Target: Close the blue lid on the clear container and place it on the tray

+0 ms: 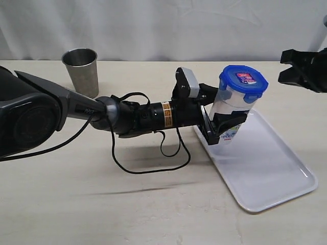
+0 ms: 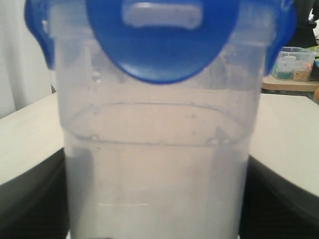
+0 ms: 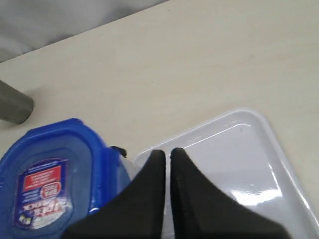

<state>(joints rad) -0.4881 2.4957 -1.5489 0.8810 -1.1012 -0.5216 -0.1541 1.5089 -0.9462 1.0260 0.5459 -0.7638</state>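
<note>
The left gripper clasps the clear container around its body, jaws spread wide, with the blue lid seated on top. The container is upright over the edge of the tray nearest that arm; whether its base touches the tray or hangs just above is unclear from this angle. The right gripper is closed and empty, raised near the tray's far end. The likely risk is letting go this close to the raised rim, so the tall container lands half on it and topples.
</note>
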